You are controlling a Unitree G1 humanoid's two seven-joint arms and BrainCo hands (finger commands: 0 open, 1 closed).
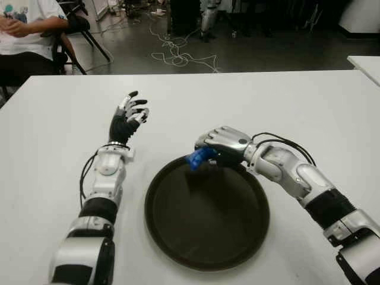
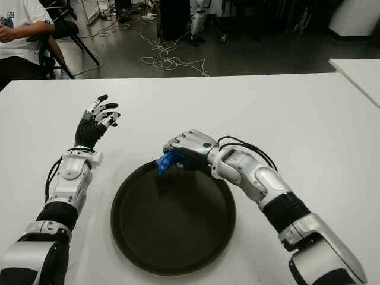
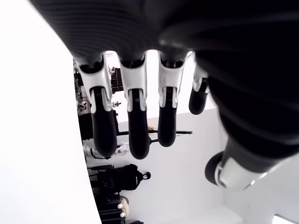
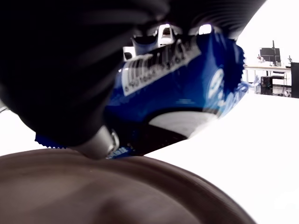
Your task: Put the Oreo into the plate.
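- A small blue Oreo packet (image 1: 198, 158), glossy and printed with a white barcode panel, is held in the right hand (image 1: 221, 146), whose silver-backed fingers are curled tightly around it.
- In the right wrist view the packet (image 4: 187, 84) is seen clamped between the dark palm and the fingers, with one crimped end projecting below the thumb.
- The right hand is placed over the far rim of the round, dark brown plate (image 1: 178, 237), and the projecting end of the packet is seen above the plate's far edge; contact between packet and plate cannot be told.
- The plate is set on the white table (image 1: 309, 107), near the robot's edge and between the two forearms.
- Nothing is seen lying in the plate's dark, shallow well.
- The left hand (image 1: 128, 116) is held up to the left of the plate and beyond it, wrist raised and palm turned towards the right.
- Its black-tipped fingers (image 3: 132, 121) are spread and only loosely bent, and nothing is held in them.
- Black cables are seen looped beside each silver forearm.
- Beyond the table, a grey floor (image 1: 267, 50) strewn with a tangle of white cable (image 1: 177, 56) is visible.
- At the far left corner, a seated person in a white T-shirt (image 1: 29, 27) is partly shown on a black chair.
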